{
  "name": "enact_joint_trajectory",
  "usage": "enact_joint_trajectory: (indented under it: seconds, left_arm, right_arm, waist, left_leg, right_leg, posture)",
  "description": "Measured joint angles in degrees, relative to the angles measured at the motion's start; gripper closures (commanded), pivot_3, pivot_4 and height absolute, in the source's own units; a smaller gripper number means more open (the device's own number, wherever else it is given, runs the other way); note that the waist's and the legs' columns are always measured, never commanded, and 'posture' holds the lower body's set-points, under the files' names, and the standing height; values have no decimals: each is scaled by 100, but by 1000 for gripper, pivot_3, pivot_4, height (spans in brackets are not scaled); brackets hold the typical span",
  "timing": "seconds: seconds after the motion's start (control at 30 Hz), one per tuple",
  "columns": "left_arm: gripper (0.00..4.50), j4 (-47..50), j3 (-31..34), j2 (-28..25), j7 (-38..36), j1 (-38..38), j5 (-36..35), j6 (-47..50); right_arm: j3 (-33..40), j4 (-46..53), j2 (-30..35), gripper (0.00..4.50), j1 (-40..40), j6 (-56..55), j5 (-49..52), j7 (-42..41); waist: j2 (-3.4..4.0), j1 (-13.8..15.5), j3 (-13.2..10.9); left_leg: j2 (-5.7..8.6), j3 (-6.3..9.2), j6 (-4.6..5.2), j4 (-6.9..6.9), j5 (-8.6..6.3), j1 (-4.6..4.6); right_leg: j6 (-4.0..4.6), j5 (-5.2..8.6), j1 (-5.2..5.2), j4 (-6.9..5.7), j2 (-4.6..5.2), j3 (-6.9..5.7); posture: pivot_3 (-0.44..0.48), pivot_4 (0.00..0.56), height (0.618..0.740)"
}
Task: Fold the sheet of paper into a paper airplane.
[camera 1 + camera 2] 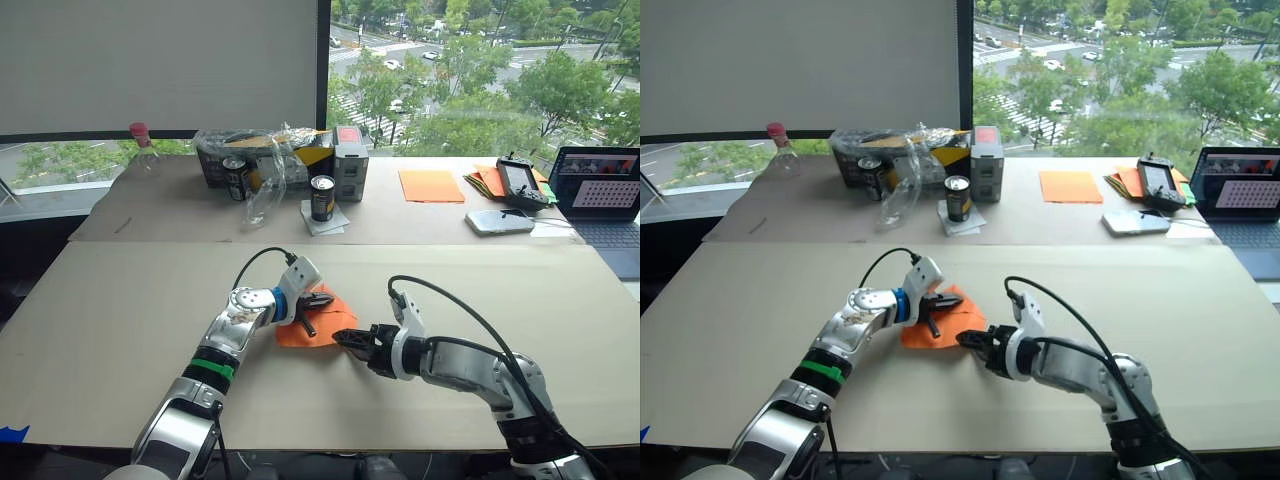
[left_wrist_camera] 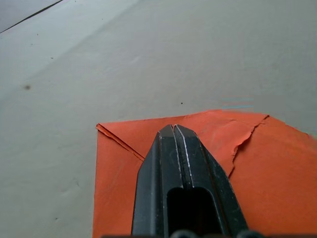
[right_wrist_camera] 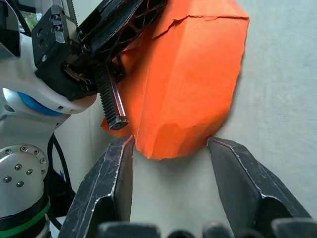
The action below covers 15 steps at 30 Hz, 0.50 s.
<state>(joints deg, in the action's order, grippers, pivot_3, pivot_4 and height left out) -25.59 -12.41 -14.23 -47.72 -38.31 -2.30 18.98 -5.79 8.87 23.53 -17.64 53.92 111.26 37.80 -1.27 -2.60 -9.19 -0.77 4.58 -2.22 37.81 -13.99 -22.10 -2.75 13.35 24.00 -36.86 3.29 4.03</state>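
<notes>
1. Right wrist view looks straight at the paper (image 3: 190,79): thin, light and limp, folded into layers with a ragged, slightly torn edge, so I judge it will buckle, slide on the smooth bench (image 1: 120,330) and tear further if pulled hard.
2. Right gripper (image 3: 171,146) has its fingers apart, one on each side of the paper's near corner, just beside it. That corner, or the firmer creased edge, looks the best place to pinch.
3. Left gripper (image 2: 174,130) has its fingers together, tips pressed down on the paper and pinning it to the bench.
4. Paper lies near the bench's front middle, between the two grippers.
5. Hard to tell: how many layers are folded, whether the right fingers touch the paper, and what lies under the left fingers.
6. Farther back stand cans (image 1: 322,198), a box (image 1: 350,160) and crumpled plastic wrap (image 1: 270,160); a paler orange sheet (image 1: 431,186), a paper stack (image 1: 488,180) and a laptop (image 1: 605,195), cut off at the edge, lie to the right.
</notes>
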Motion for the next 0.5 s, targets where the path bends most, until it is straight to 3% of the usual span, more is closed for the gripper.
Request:
enact_joint_trajectory:
  seconds: [0.5]
  left_arm:
    - [4500,4,0,-10,-4,-7,0,2]
  right_arm:
    - [341,-190,-339,1919,-130,-460,-30,-459]
  waist:
    - [0,2,0]
  left_leg:
    - [0,0,1,0,0,-1]
  right_leg:
    - [1,-1,1,1,1,0]
  posture:
    - [0,150,732]
